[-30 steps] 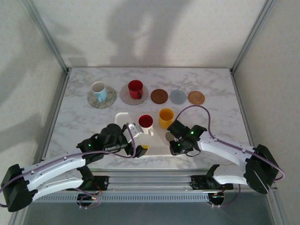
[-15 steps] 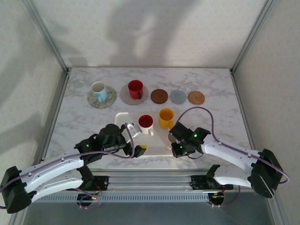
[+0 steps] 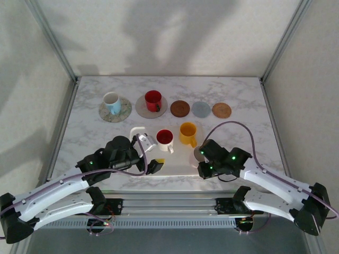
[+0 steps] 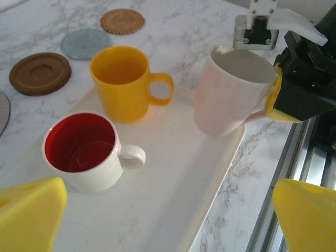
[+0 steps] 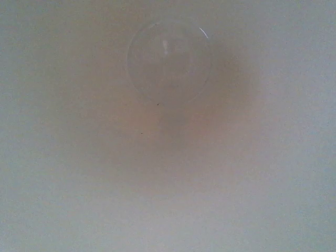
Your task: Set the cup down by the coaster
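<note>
The right gripper (image 4: 274, 100) is clamped on the handle side of the pale pink ceramic cup (image 4: 231, 94). In the last second this arm has risen a little, and the cup has come with it. The cup now hangs tilted at the right edge of the white tray (image 4: 173, 199). The left gripper (image 4: 168, 215) is wide open and holds nothing. The round brown wooden coaster (image 3: 180, 108) is far from the cup. I think the pick-up is done and the carry comes next.
</note>
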You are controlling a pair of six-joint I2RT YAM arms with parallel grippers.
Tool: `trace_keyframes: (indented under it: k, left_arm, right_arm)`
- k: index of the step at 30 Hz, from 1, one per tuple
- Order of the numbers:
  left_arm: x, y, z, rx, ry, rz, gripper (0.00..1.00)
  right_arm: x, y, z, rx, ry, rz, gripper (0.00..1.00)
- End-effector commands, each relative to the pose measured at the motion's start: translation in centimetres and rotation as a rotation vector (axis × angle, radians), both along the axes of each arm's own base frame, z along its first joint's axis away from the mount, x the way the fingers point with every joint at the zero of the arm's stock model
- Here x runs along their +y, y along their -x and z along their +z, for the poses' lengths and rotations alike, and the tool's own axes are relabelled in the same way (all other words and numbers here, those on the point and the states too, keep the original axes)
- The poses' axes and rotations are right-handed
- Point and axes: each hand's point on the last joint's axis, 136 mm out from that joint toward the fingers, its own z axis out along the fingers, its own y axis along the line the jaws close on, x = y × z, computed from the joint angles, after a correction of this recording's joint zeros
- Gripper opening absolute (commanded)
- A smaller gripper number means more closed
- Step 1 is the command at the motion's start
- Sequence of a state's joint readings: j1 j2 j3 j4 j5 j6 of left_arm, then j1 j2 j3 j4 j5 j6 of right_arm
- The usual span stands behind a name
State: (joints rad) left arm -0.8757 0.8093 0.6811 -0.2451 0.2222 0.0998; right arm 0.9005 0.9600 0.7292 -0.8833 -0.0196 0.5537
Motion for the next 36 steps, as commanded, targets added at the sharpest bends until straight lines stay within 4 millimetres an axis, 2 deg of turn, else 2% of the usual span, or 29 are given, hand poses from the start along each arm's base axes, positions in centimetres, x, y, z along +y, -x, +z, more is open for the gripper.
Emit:
trace_keyframes:
  k: [1,4,13,19,25,31,36]
  left_arm:
    - [0.5,-0.5,2.0,-0.019,0.014,0.045,1.00]
    - [0.7,-1.2,3.3,-0.048,0.010,0.082,1.00]
    - [1.3,-4.0,9.3,-0.089,0.102,0.250,1.00]
    - [1.8,-5.4,11.5,-0.136,0.118,0.324,1.00]
    - [2.5,-6.4,12.7,-0.170,0.163,0.362,1.00]
    - [3.2,-8.3,11.4,-0.099,0.169,0.374,1.00]
    - [3.8,-9.8,10.4,-0.091,0.172,0.384,1.00]
  right_arm:
    - [0.9,-1.1,3.5,-0.104,-0.081,0.006,0.00]
    - [1.0,-1.6,5.6,-0.151,-0.118,-0.002,0.00]
    - [2.8,-4.1,13.3,-0.276,-0.146,0.030,0.00]
    - [4.7,-6.5,17.5,-0.348,-0.131,0.079,0.00]
    - [5.1,-9.4,18.1,-0.298,-0.050,0.039,0.00]
    - [6.4,-12.6,18.3,-0.274,-0.060,-0.005,0.00]
    - [7.5,-14.6,17.2,-0.245,-0.032,-0.012,0.00]
